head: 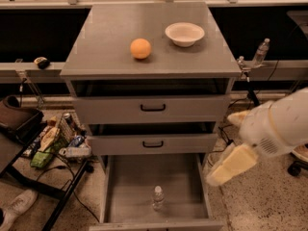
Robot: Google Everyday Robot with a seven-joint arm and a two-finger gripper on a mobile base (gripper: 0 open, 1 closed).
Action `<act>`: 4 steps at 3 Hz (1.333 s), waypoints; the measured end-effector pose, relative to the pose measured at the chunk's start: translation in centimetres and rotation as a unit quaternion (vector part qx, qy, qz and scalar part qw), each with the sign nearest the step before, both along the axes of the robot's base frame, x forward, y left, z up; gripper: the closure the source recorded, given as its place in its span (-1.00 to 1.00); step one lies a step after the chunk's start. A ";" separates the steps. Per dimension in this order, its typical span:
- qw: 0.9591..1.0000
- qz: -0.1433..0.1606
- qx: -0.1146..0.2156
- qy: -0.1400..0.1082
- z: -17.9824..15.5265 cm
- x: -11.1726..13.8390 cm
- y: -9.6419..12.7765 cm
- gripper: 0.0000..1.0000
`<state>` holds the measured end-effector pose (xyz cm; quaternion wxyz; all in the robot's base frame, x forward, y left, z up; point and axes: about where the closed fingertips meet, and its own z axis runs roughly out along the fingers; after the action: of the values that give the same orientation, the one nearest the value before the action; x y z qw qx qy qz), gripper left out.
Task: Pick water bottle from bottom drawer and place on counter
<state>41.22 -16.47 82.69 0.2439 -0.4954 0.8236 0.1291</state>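
The water bottle (158, 198) stands upright (long axis vertical) in the open bottom drawer (130, 186), at about 8 o'clock from the tool (230, 165), which hangs beyond the drawer's right wall. The tool is apart.

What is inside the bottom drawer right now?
Only the water bottle, upright near the front of the bottom drawer. Its rear is hidden under the middle drawer. The gripper hangs outside, to the right.
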 end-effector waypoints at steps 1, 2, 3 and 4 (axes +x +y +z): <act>0.998 -0.012 0.069 -0.003 -7.9 0.6 3.6 -1.00; 0.993 -0.012 0.108 -0.033 -9.7 3.8 5.0 -1.00; 0.993 -0.013 0.110 -0.034 -10.1 4.0 5.0 -1.00; 0.990 -0.015 0.139 -0.030 -12.1 4.6 5.4 -1.00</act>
<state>45.79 -11.03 70.60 0.3371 -0.4484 0.7971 0.2234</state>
